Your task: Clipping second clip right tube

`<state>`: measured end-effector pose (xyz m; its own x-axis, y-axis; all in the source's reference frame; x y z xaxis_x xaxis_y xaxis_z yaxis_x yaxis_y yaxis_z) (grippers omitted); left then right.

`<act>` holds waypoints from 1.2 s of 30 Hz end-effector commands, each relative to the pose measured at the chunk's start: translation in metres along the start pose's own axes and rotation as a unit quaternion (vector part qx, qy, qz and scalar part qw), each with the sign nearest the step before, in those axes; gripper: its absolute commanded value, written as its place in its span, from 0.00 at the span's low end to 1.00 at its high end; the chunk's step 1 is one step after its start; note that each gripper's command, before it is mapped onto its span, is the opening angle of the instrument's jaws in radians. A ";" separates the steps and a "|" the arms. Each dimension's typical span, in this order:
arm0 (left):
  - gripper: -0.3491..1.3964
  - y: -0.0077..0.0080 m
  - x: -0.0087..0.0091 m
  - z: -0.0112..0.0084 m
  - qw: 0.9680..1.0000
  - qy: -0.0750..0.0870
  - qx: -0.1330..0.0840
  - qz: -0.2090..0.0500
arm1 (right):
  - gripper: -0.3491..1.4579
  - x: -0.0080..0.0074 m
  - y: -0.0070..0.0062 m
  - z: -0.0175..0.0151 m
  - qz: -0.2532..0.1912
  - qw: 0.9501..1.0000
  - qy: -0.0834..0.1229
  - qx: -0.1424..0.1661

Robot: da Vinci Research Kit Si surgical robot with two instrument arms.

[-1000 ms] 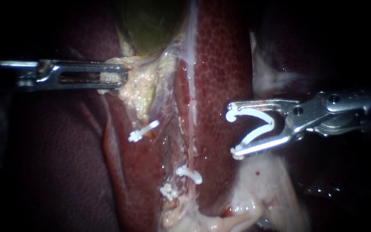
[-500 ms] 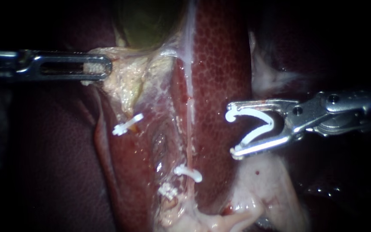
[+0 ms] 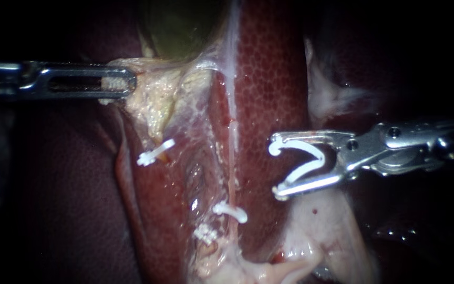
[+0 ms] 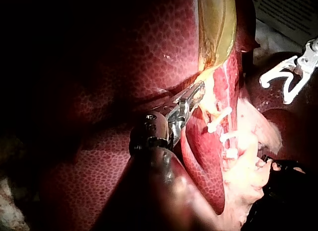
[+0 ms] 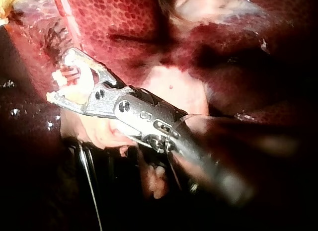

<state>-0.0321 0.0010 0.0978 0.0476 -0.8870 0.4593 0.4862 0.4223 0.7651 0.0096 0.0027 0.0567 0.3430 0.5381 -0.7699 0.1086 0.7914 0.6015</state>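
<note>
The right instrument [image 3: 275,166] comes in from the right with its hand spread wide. A white clip [image 3: 303,173] sits open inside it, one leg seated against each jaw, so the hand is holding the clip. The clip hangs over the dark red liver [image 3: 274,79]. Its open mouth faces the right tube [image 3: 233,158] (the thin pale strand running down the middle of the field), near it but not touching.

Lower on that tube a lower clip [image 3: 230,211] lies closed across it. A left clip [image 3: 156,152] sits closed on the tissue well to the left, and a third clip [image 3: 204,233] lies just below and left of the lower one.

The left instrument [image 3: 119,83] reaches in from the left. Its slotted hand is closed narrow on the pale tissue [image 3: 153,100] just under the greenish gallbladder [image 3: 179,26]. The left wrist view shows the same grip, with the loaded clip well apart beyond it. The right wrist view shows the clip lodged between the spread jaws, with liver ahead of them.
</note>
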 end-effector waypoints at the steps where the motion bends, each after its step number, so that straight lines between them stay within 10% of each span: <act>1: 0.00 0.0000 0.0000 0.0000 1.000 0.000 0.000 0.000 | 0.52 -0.0005 0.0001 0.0004 0.003 1.000 -0.005 0.000; 16: 0.00 -0.0001 0.0003 0.0001 1.000 -0.001 -0.002 0.000 | 0.52 -0.0076 0.0025 0.0052 0.045 0.998 -0.032 0.000; 36: 0.00 -0.0003 0.0004 0.0000 1.000 -0.002 -0.003 0.000 | 0.52 -0.0126 0.0047 0.0093 0.083 0.995 -0.052 -0.010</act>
<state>-0.0323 0.0006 0.0978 0.0450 -0.8863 0.4609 0.4917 0.4213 0.7621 0.0146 -0.0032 0.0713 0.4504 0.6343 -0.6283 0.0218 0.6957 0.7180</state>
